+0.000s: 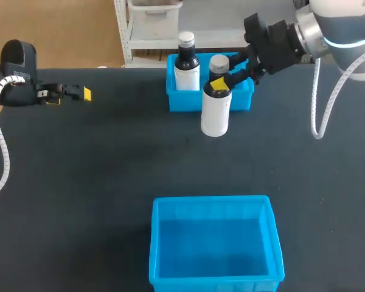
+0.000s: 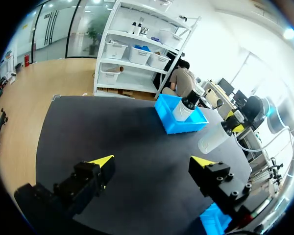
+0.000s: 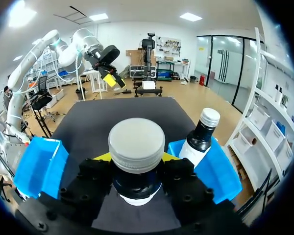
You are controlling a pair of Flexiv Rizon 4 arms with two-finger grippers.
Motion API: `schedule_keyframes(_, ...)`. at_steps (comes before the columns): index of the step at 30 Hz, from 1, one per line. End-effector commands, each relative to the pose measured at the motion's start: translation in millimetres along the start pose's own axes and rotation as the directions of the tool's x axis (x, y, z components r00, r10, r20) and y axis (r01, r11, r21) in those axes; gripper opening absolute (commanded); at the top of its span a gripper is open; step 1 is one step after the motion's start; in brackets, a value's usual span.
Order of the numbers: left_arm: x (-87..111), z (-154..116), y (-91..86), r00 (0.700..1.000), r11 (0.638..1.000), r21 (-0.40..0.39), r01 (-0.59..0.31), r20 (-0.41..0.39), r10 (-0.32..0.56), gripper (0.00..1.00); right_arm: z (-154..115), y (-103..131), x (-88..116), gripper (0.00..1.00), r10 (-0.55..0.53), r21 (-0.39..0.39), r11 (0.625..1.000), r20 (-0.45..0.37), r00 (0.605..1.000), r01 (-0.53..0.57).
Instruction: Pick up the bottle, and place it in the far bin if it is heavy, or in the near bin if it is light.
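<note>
Black matte tabletop (image 1: 97, 170) with near blue plastic bin (image 1: 216, 281) and far blue plastic bin (image 1: 182, 100), second dark-necked bottle (image 1: 187, 64) already standing in the far one. Right gripper (image 3: 136, 164) clamped on neck of white grey-capped bottle (image 1: 216, 112) just before far bin, upright, probably to move it (lifted or not, unclear). Left gripper (image 2: 153, 162) spread wide, parked well apart at left, likely out of the way.

Our right arm (image 1: 344, 24) wears a smooth silver-grey shell with a pale blue lit ring (image 1: 348, 43) and ends in a black wrist block (image 1: 274, 42). Our left arm (image 1: 17, 61) shows a rounded black housing. A white coiled cable (image 1: 326, 103) trails from each. Our fingers (image 2: 90, 178) are blocky black pieces dotted with small screws (image 3: 186, 198), each capped by a bright yellow wedge tip (image 2: 102, 160).
</note>
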State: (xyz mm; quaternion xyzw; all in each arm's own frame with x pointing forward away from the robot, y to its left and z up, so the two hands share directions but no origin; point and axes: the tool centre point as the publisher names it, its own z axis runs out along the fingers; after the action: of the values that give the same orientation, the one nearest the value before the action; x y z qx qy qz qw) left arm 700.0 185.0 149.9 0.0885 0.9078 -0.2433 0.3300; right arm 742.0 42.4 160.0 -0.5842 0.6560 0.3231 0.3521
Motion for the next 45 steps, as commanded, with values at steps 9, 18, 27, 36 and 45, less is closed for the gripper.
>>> schedule_keyframes(9, 0.0, 0.0, 0.0, 1.0, 1.0, 0.0, 0.0, 0.0, 0.0, 1.0, -27.5, -2.5, -12.2, 0.0, -0.006, 0.015, 1.0, -0.023, 1.0, 0.006)
schedule_keyframes(18, 0.0, 0.0, 0.0, 1.0, 1.0, 0.0, 0.0, 0.0, 0.0, 1.0, -45.5, -2.8, -10.0, 0.0, -0.002, 0.022, 1.0, -0.048, 0.999, 0.003)
schedule_keyframes(27, 0.0, 0.0, 0.0, 1.0, 1.0, 0.0, 0.0, 0.0, 0.0, 1.0, -67.9, -3.8, -0.5, 0.0, 0.019, 0.032, 0.999, -0.054, 0.998, -0.017)
schedule_keyframes(36, 0.0, 0.0, 0.0, 1.0, 1.0, 0.0, 0.0, 0.0, 0.0, 1.0, -94.7, -6.6, 10.5, 0.0, 0.047, 0.058, 0.997, -0.035, 0.998, -0.045)
schedule_keyframes(45, 0.0, 0.0, 0.0, 1.0, 1.0, 0.0, 0.0, 0.0, 0.0, 1.0, -114.8, -3.7, 18.7, 0.0, 0.035, 0.091, 0.995, -0.028, 0.999, -0.033)
